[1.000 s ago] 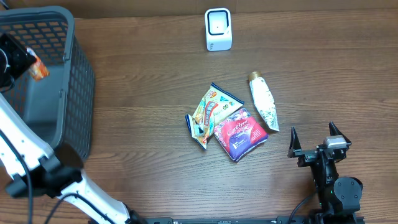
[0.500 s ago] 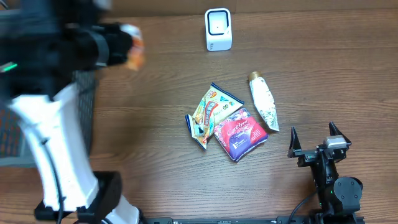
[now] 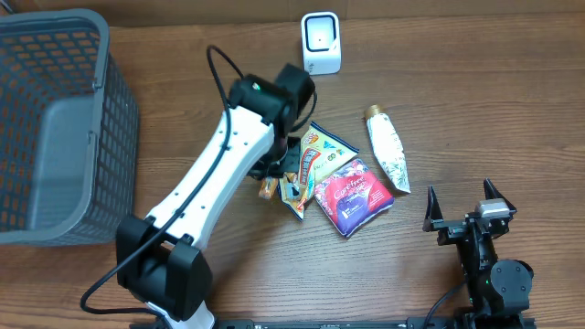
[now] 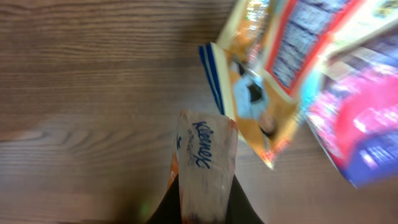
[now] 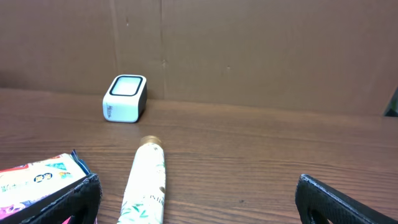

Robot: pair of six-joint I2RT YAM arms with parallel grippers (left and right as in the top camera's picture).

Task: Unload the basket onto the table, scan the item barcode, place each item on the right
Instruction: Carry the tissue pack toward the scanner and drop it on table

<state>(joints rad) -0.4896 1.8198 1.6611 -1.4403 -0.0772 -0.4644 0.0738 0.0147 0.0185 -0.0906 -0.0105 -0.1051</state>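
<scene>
My left gripper (image 3: 272, 179) (image 4: 204, 215) is shut on a small Kleenex tissue pack (image 4: 205, 158) (image 3: 266, 189) with an orange edge. It holds the pack low over the wood, just left of the pile. The pile holds a yellow snack bag (image 3: 315, 153) (image 4: 283, 50) and a pink pouch (image 3: 353, 195) (image 4: 360, 118). A white tube (image 3: 388, 152) (image 5: 146, 186) lies to their right. The white barcode scanner (image 3: 321, 43) (image 5: 125, 98) stands at the back. My right gripper (image 3: 467, 214) (image 5: 200, 202) rests open and empty at the front right.
A grey mesh basket (image 3: 102, 64) fills the left side of the table. A cardboard wall (image 5: 249, 50) runs behind the scanner. Bare wood lies between the pile and the scanner.
My left arm has swung from over the basket across to the middle of the table and come down beside the pile, still holding the tissue pack. The right arm has not moved.
</scene>
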